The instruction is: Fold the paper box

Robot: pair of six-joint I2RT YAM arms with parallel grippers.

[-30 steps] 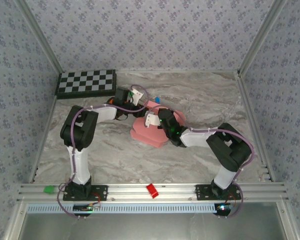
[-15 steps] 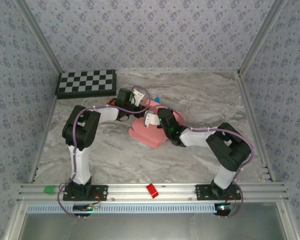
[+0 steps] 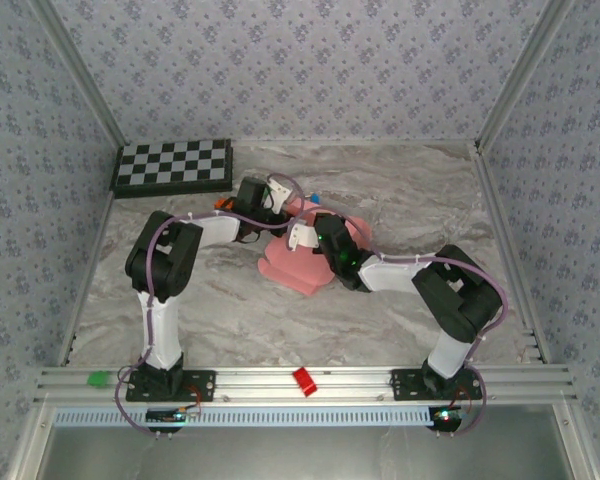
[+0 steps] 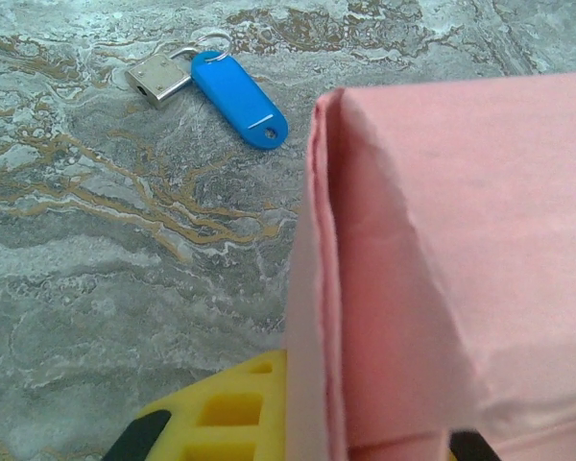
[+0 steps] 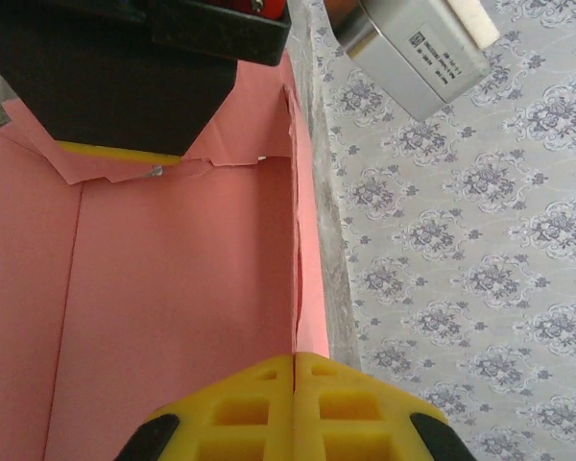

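Left pincer (image 4: 350,423): closed on upright wall of salmon-pink thin-card paper box (image 4: 461,240) | Right pincer (image 5: 295,370): pressed together, pinching the box's thin side wall | Box: between both pincers, on grey marbled worktop (image 4: 96,240)

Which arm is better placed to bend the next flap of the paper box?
Likely left: the left gripper is shut on a raised end flap of the paper box, while the right gripper pinches a side wall, steadying it.

Ahead and to the left of the left fingers (image 4: 221,413): blue key tag (image 4: 238,98) just beside a small metal block (image 4: 158,77), on grey marbled tabletop (image 4: 96,240). Behind and left, checkerboard (image 3: 173,166). Well off to their right, red block (image 3: 304,380) and green block (image 3: 100,379) on rail (image 3: 380,378).
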